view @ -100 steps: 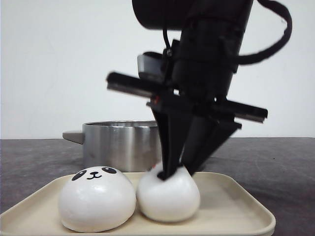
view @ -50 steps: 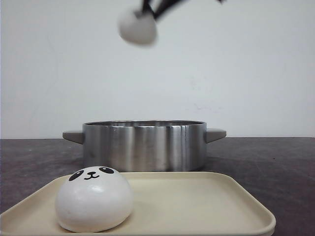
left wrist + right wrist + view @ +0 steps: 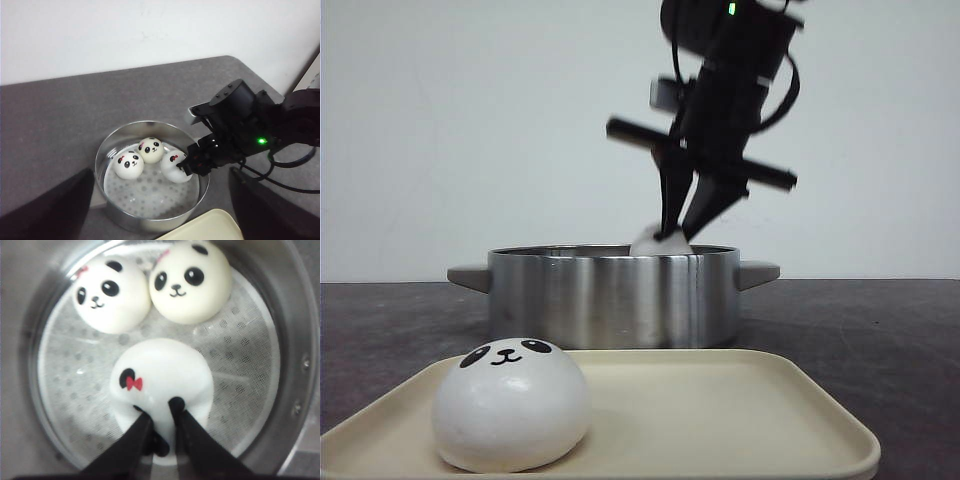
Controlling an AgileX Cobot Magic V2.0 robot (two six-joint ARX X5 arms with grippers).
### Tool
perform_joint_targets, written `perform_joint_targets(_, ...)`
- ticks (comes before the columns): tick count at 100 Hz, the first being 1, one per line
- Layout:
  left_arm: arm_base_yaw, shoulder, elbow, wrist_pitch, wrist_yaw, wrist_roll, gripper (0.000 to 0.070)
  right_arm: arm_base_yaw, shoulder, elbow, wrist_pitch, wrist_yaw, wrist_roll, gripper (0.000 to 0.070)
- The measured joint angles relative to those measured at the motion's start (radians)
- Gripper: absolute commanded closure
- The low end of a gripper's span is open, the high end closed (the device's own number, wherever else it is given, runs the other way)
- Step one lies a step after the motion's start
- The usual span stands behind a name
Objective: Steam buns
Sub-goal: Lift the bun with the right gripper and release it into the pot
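My right gripper (image 3: 680, 232) is shut on a white panda bun (image 3: 162, 377) with a red bow and holds it just inside the steel pot (image 3: 610, 295), low over the perforated steamer rack (image 3: 65, 390). Two more panda buns (image 3: 111, 295) (image 3: 190, 282) lie on the rack beside it. The left wrist view shows the same pot (image 3: 107, 200) with the three buns and the right gripper (image 3: 187, 165) pinching the nearest one. A fourth bun (image 3: 510, 405) sits on the cream tray (image 3: 750, 420) at its left. My left gripper (image 3: 161, 172) is open and empty, high above the pot.
The pot has side handles (image 3: 760, 272) and stands on the dark table (image 3: 880, 330) behind the tray. The tray's corner (image 3: 200, 227) lies close to the pot's near side. A pale wall is behind.
My right gripper lifted the bun off the tray, carried it high and away from the camera, and has now come down with it into the pot. One bun stays on the tray.
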Motion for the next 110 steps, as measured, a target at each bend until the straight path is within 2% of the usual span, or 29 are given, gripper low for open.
perform_joint_targets(5, 0.000, 0.002, 0.000, -0.005, 0.000, -0.005, 0.0185, 0.000, 0.006, 0.000, 0.003, 0.000, -0.001, 0.0539)
perform_joint_targets(9, 0.000, 0.004, 0.000, -0.007, 0.000, -0.011, 0.0185, 0.000, 0.008, 0.000, 0.004, 0.000, -0.001, 0.0514)
perform_joint_targets(35, 0.000, 0.023, 0.000, -0.036, 0.000, -0.018, 0.0185, -0.001, 0.019, 0.000, -0.005, -0.002, -0.009, 0.0476)
perform_joint_targets(50, 0.000, 0.037, 0.000, -0.086, 0.000, -0.019, 0.0185, -0.012, 0.019, 0.000, -0.013, -0.012, -0.016, 0.0345)
perform_joint_targets(62, 0.000, 0.047, 0.000, -0.118, 0.000, -0.031, 0.0185, -0.021, 0.019, 0.000, -0.034, -0.029, -0.016, 0.0343)
perform_joint_targets(68, 0.000, 0.050, 0.000, -0.137, 0.000, -0.044, 0.0185, -0.023, 0.019, 0.001, -0.039, -0.035, -0.016, 0.0401)
perform_joint_targets(72, 0.000, 0.053, -0.001, -0.151, 0.000, -0.051, 0.0185, -0.024, 0.018, 0.005, -0.047, -0.051, -0.016, 0.0513)
perform_joint_targets(77, 0.000, 0.053, -0.010, -0.164, 0.000, -0.057, 0.0185, -0.025, 0.016, 0.011, -0.064, -0.074, -0.017, 0.0700)
perform_joint_targets(92, 0.000, 0.054, -0.095, -0.213, 0.017, -0.084, 0.0185, -0.012, -0.082, 0.016, -0.072, -0.085, -0.046, 0.0693)
perform_joint_targets(110, 0.000, 0.057, -0.282, -0.161, 0.135, -0.134, 0.0188, 0.071, -0.377, 0.043, -0.043, -0.021, -0.069, 0.0693)
